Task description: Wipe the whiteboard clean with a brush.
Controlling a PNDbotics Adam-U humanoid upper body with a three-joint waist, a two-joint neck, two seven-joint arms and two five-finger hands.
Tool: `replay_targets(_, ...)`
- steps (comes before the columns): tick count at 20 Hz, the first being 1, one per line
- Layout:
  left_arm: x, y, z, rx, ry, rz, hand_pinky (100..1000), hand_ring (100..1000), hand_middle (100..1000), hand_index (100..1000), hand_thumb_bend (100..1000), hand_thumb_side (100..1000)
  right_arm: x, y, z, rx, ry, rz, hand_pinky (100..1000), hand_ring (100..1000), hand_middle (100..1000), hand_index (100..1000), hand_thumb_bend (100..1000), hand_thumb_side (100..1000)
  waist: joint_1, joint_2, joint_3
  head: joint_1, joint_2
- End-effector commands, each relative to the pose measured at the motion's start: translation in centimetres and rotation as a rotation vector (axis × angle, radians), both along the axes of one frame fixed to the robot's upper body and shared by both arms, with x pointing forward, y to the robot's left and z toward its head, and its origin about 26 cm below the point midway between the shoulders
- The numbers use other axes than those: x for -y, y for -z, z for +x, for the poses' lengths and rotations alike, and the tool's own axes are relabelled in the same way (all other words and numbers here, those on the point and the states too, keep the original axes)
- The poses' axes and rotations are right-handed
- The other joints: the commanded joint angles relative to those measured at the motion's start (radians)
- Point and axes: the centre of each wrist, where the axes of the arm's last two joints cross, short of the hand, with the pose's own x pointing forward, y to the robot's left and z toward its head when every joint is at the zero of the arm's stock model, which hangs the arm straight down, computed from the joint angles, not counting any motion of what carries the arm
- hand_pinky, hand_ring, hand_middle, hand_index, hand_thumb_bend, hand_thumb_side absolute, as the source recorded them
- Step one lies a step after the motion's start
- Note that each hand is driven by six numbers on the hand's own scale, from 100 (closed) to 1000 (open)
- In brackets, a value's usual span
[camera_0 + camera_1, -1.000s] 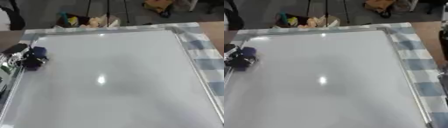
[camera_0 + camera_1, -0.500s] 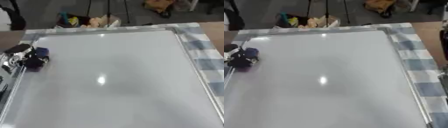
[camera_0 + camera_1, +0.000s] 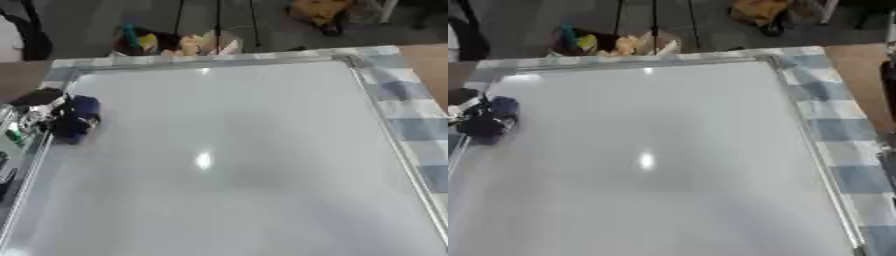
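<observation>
- The brush (image 3: 77, 116), a dark blue block, is sitting on the whiteboard (image 3: 227, 150) at its left edge, toward the far end, just inside the metal frame.
- The left hand (image 3: 39, 111) is coming in from the left side and is lying against the brush; its fingers look curled round the block, though the hand is blurred and part of it is running out of the picture.
- The whiteboard is filling most of both views and is showing a pale, glossy surface with one bright glare spot near the middle; no marks are showing on it anywhere.
- Judging from that, the wiping itself is looking nearly or fully done, and the step in hand is the end of a stroke at the left border.
- The next move is calling for either one more pass across the board, keeping the brush flat on the surface and clear of the frame, or lifting the brush away to the side.
- A checked cloth (image 3: 411, 107) is lying under the board and is showing along the right and far edges.
- The right hand is partly showing at the right edge of the right eye view.
</observation>
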Motion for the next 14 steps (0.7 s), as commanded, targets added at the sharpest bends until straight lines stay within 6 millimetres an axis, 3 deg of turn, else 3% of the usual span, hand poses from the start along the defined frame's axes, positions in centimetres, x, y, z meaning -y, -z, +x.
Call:
replay_targets(1,-0.59,-1.66,-0.24,0.031,-0.006,0.026,354,507,475,640,159,614,0.28,-0.85,-0.43,0.031,0.003,-0.004,792,817,740,787,100,896,-0.001,-0.027,0.001,0.002,-0.012)
replay_targets(6,-0.53,-1.61,-0.21,0.023,0.002,0.025,355,512,478,665,150,615,0.3,-0.86,-0.43,0.032,0.005,-0.002,792,817,740,787,100,896,-0.001,-0.026,-0.001,0.003,-0.013)
replay_targets(14,-0.44,-1.62,-0.16,0.014,0.005,0.029,364,552,566,743,159,630,0.29,-0.84,-0.43,0.03,0.005,-0.002,793,817,739,787,100,897,0.001,-0.027,0.002,0.004,-0.014)
